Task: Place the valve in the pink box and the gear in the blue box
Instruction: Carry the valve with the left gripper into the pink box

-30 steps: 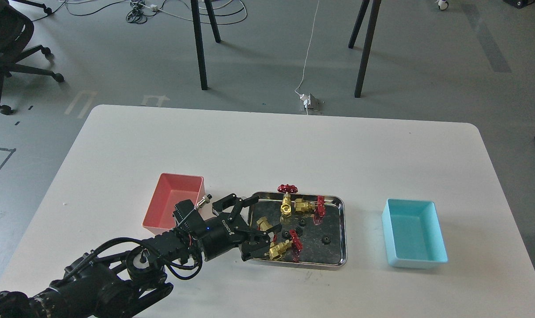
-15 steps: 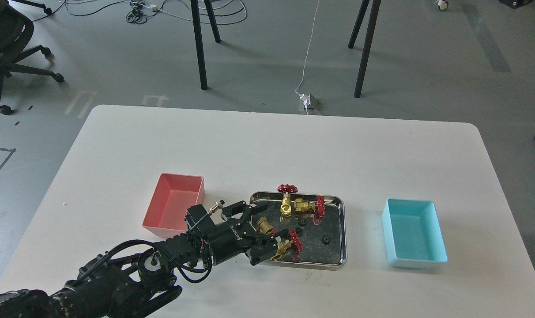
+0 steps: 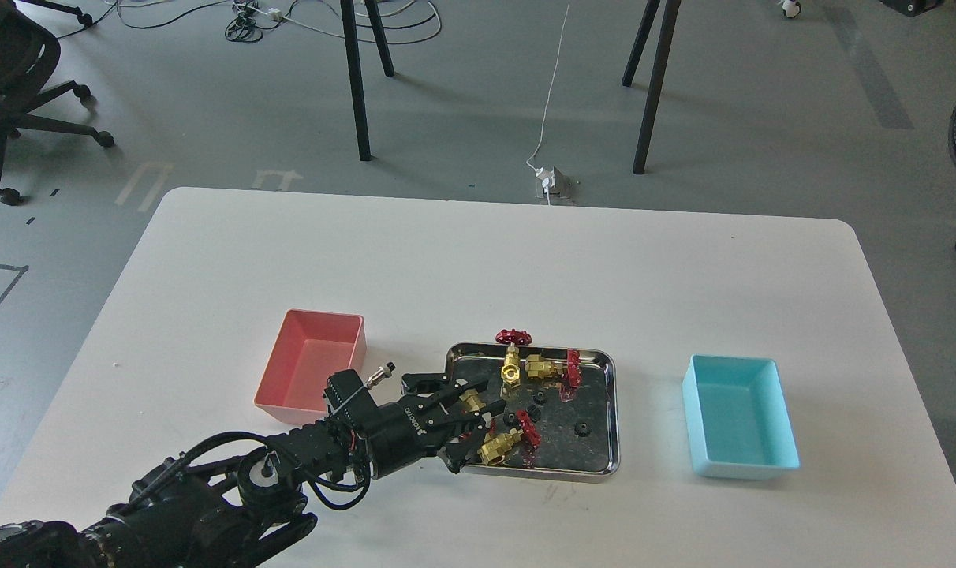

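The black left arm enters from the lower left corner, where its thick links are cut off by the frame edge, and ends in the left tool (image 3: 468, 418) over the near left part of the steel tray (image 3: 612, 410). The tool is dark against the dark tray floor, so its fingertips are hard to separate; the two fingers look drawn close about a brass valve (image 3: 472, 401) at the tray's left side, one above it and one below, but whether they actually press on it cannot be told. Most of that valve is hidden by the fingers, with only a bit of gold body showing. Just right of the tool, almost touching its lower finger, lies a second valve (image 3: 503, 443) with its red handwheel facing right. Two more valves (image 3: 525, 366) lie beyond the tool at the tray's far edge, close together, one handwheel rising over the rim. Tiny black gears (image 3: 581, 428) sit on the tray floor to the tool's right, blurred and barely distinct from it. The pink box (image 3: 278, 377) stands on the white bench (image 3: 478, 260) just left of the tool's wrist, and the blue box (image 3: 786, 442) well to the right beyond the tray. The right tool is out of sight.
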